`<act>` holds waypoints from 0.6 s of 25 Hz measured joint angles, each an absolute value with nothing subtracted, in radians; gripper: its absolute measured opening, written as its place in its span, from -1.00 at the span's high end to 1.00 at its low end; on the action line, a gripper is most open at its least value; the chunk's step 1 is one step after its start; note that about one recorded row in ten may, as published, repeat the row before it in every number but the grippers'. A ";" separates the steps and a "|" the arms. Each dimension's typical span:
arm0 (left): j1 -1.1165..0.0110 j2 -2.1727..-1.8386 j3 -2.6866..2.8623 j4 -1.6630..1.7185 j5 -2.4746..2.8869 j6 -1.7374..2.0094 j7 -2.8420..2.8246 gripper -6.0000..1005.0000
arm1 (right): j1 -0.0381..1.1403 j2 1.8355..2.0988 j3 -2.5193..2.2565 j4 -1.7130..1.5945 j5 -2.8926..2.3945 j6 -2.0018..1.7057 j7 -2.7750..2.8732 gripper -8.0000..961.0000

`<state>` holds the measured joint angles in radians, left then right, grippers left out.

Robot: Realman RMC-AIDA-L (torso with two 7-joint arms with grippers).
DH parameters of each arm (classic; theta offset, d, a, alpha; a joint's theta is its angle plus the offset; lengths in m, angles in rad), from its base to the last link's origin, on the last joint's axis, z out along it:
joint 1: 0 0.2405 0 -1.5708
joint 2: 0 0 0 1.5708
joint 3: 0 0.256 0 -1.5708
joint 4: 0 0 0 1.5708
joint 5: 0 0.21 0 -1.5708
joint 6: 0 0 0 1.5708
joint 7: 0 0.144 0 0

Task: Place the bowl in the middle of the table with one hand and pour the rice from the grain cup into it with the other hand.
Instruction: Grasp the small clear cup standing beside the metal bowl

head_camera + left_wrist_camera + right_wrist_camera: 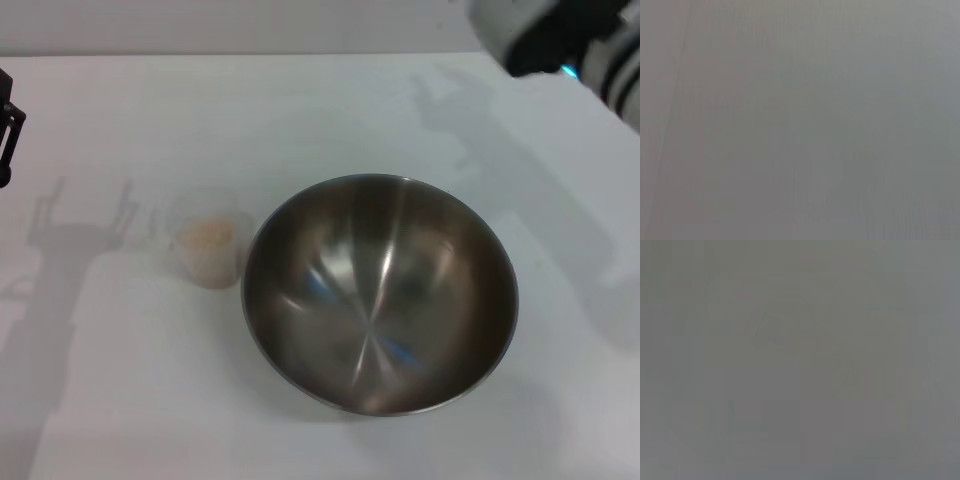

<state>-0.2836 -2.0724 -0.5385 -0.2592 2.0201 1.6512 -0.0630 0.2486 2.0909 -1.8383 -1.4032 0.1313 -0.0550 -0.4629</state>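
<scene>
A large steel bowl [380, 295] is seen upright on the white table [300, 110]. Just to its left the grain cup [209, 245] stands, holding rice [207, 236]. Well left of the bowl, the left gripper [6, 125] is only partly shown; the right arm [560, 40] is far behind it to the right. The left grip is open, the right part open.

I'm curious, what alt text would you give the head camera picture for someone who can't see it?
A large shiny steel bowl, empty, sits on a white table, with a small clear cup of pale rice upright just to its left. The left gripper pokes in at the left edge and the right arm shows at the top right corner, both away from the objects.
</scene>
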 joint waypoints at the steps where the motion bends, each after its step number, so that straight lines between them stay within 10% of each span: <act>1: -0.283 -2.072 -0.538 -0.259 2.020 1.651 -0.063 -0.61 | 0.220 2.091 -1.840 -1.298 0.147 -0.310 -0.401 0.17; 15: -0.250 -2.073 -0.449 -0.254 2.028 1.640 -0.063 -0.60 | 0.338 2.085 -1.927 -0.381 0.453 -1.354 0.032 0.17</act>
